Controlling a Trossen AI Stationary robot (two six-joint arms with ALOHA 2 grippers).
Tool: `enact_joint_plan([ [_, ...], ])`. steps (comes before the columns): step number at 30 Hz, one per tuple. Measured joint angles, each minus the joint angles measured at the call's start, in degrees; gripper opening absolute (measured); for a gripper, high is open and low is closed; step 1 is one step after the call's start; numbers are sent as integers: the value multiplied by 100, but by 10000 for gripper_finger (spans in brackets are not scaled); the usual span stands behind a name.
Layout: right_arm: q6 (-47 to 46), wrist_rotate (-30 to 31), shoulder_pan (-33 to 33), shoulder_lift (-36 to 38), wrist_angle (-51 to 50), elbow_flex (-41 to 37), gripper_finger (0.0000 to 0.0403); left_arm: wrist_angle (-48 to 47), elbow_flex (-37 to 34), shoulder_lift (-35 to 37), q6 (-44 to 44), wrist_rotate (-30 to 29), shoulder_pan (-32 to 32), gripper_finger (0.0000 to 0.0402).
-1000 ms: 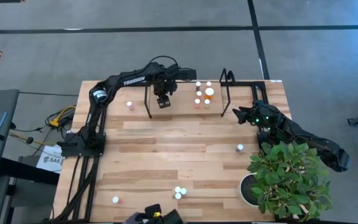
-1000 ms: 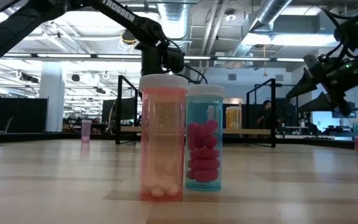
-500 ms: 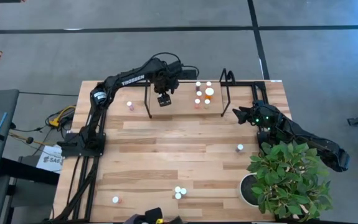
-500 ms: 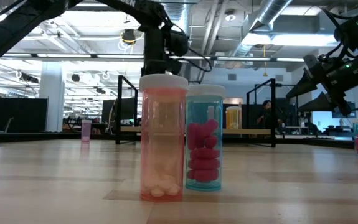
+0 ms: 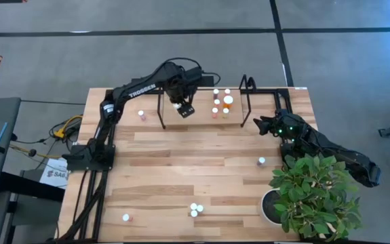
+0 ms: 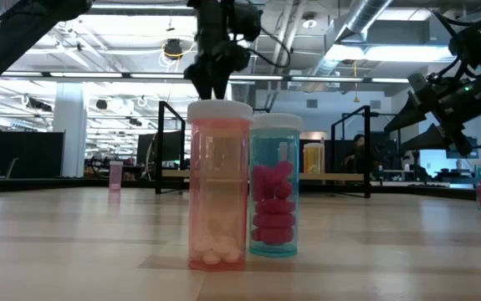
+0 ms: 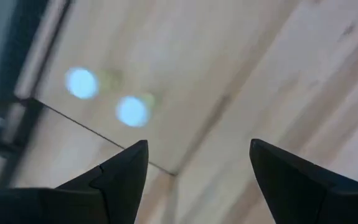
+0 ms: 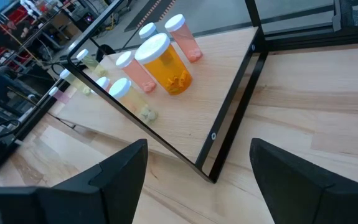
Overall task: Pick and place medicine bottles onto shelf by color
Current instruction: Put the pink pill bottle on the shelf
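From above, the left gripper (image 5: 185, 110) hangs over the shelf (image 5: 201, 102), fingers spread and empty; its wrist view shows two blurred white caps (image 7: 132, 111). The right gripper (image 5: 264, 125), also spread, waits by the shelf's end; its wrist view shows an orange bottle (image 8: 164, 64) among pink ones

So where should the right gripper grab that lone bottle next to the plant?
Likely from straight above, closing on the bottle around its white cap or just below. It stands upright with bare table on every side; the plant leaves lie just beside it.
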State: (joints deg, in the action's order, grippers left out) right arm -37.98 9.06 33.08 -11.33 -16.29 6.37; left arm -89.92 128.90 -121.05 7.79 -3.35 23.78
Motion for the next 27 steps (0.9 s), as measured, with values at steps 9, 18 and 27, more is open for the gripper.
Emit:
enact_joint_plan([
  [9,-2,0,0,0,0,0,305,-12,2,444,2388,27,-1100,268],
  [18,-2,0,0,0,2,0,305,-7,-146,493,5034,-342,-2504,268],
  [27,-1,0,1,0,1,0,305,4,-1776,946,6361,170,-3526,268],
])
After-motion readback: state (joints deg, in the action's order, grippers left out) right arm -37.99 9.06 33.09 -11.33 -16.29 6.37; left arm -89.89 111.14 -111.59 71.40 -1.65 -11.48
